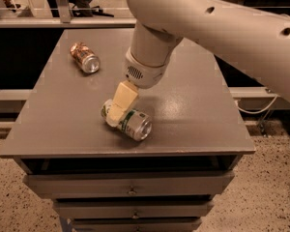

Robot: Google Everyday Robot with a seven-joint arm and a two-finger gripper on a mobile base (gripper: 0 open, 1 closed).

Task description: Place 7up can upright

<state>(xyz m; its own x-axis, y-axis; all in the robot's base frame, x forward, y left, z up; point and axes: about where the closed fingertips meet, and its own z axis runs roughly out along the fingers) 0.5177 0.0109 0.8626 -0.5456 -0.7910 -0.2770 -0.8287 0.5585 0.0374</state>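
The 7up can (132,122), whitish-silver with green lettering, lies on its side near the front middle of the grey table (198,110), its silver end facing front right. My gripper (117,115) hangs from the big white arm and reaches down over the can's left half, its cream-coloured finger (122,102) lying across the can's body. The far side of the can is hidden behind the finger.
An orange-brown patterned can (85,57) lies on its side at the table's back left. The table's front edge (125,153) runs just in front of the 7up can, with drawers below. A rail and dark gap lie behind the table.
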